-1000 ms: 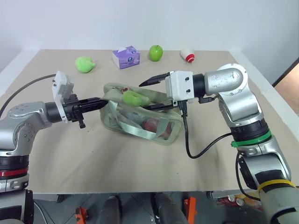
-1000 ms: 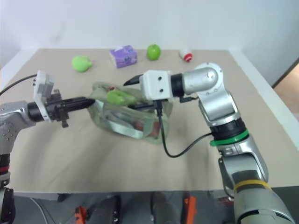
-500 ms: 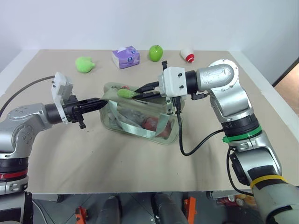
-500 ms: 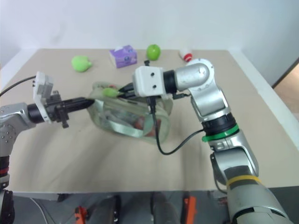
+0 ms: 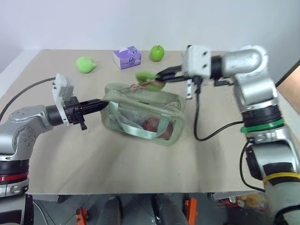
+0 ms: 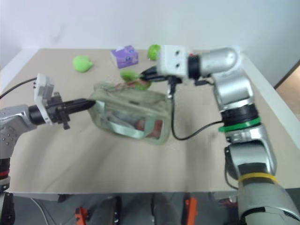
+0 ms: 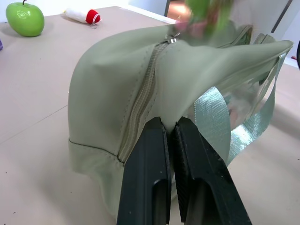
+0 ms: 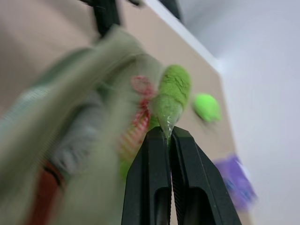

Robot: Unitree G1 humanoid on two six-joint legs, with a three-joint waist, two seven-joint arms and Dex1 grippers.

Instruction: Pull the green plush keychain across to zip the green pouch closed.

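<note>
The green pouch (image 5: pixel 140 112) lies mid-table, with a red thing showing through its clear side. My left gripper (image 5: pixel 100 103) is shut on the fabric at the pouch's left end (image 7: pixel 108 79); its fingers (image 7: pixel 150 159) pinch a fold beside the zipper. The green plush keychain (image 5: pixel 149 78) hangs above the pouch's far top edge, and my right gripper (image 5: pixel 159 77) is shut on it. In the right wrist view the fuzzy keychain (image 8: pixel 171 93) sits right at the fingertips (image 8: pixel 157 140). The zipper teeth look joined from the left end up to the slider (image 7: pixel 173 39).
Along the table's far side sit a solid lime-green plush blob (image 5: pixel 85 64), a purple tissue pack (image 5: pixel 126 57) and a green apple (image 5: pixel 157 53). A small white item with a red cap (image 7: pixel 84 15) lies near the apple. A black cable (image 5: pixel 201 126) hangs from my right wrist.
My right gripper shut on the keychain near the pouch's left end, then carried it up and to the right along the pouch top. The left gripper stayed in place, still gripping.
</note>
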